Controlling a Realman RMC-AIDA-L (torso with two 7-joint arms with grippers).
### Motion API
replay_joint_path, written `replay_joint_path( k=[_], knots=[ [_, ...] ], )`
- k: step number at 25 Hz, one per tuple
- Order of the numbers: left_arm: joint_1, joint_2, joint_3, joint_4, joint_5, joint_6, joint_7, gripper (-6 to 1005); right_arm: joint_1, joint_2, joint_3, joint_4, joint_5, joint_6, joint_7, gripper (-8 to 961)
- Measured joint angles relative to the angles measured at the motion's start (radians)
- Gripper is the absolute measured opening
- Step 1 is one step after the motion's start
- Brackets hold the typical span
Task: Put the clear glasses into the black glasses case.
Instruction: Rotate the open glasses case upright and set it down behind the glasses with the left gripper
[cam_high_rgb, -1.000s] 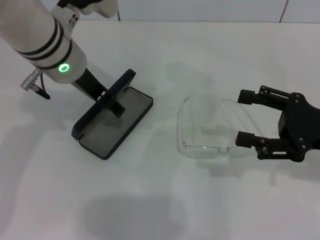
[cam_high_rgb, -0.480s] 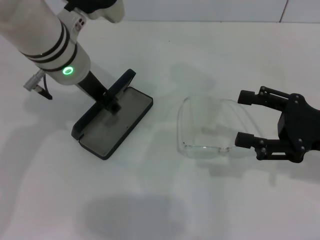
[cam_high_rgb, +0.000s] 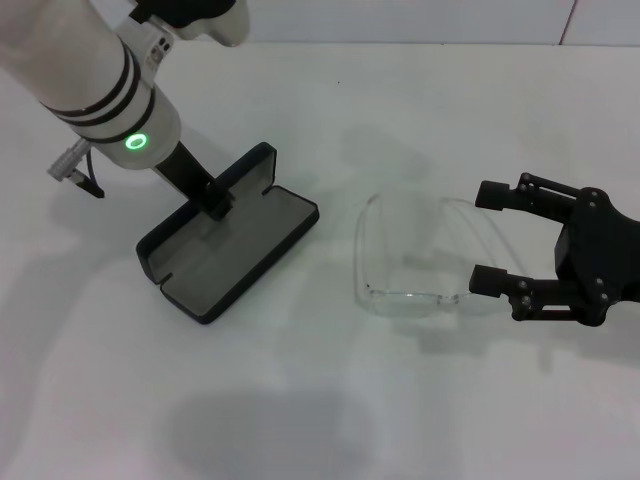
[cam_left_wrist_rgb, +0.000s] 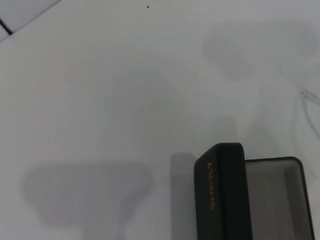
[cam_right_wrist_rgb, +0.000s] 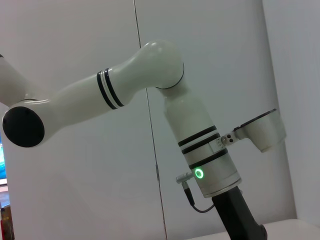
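Since the earlier frames the case (cam_high_rgb: 228, 235) lid had swung from near upright to lying well back, and the case had shifted slightly toward the glasses (cam_high_rgb: 420, 255); the right gripper (cam_high_rgb: 498, 237) and the glasses had not moved.

Head view: the case lay open on the table (cam_high_rgb: 400, 400), grey lining up, its long axis running diagonally from near-left to far-right. The left gripper (cam_high_rgb: 214, 197) was at the hinge side of the lid, touching it; whether its fingers were spread or closed could not be told. The glasses lay between case and right gripper, well apart from the case, lens edge toward the camera and arms reaching away toward the back of the table. That gripper stood wide, both fingers to the right of the arm tips, holding nothing. The right arm was plainly the nearer to the glasses, and the case lay to their left, so the carry would probably run leftward, with the glasses turned to match the case's diagonal.

Left wrist view: the lid's outer face with orange lettering (cam_left_wrist_rgb: 210, 185) and the lined tray beside it showed, with a faint clear edge of the glasses at the frame margin; no fingers were in sight.

Right wrist view: only the left arm (cam_right_wrist_rgb: 200, 150) against a wall (cam_right_wrist_rgb: 75, 200) appeared; neither the glasses nor the case showed.
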Motion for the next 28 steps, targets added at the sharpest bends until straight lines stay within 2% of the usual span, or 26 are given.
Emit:
replay_joint_path(
  k=[7,12,17,22,28],
  knots=[
    [0.012,0.0,0.014,0.015,-0.006,-0.005,0.057,210,0.001,0.0,0.001,0.0,0.0,0.0,0.0,871],
    [0.085,-0.001,0.056,0.136,-0.01,-0.064,0.138,208,-0.009,-0.001,0.017,0.023,0.025,-0.004,-0.028,871],
    [0.144,-0.002,0.091,0.222,-0.043,-0.106,0.253,209,-0.014,-0.007,0.08,0.083,0.036,-0.023,-0.066,871],
    [0.192,-0.003,0.095,0.267,-0.132,-0.136,0.453,212,-0.036,-0.011,0.115,0.12,0.036,-0.033,-0.097,871],
    [0.201,-0.002,0.095,0.282,-0.109,-0.141,0.615,217,-0.043,-0.01,0.117,0.128,0.037,-0.034,-0.103,871]
  ],
)
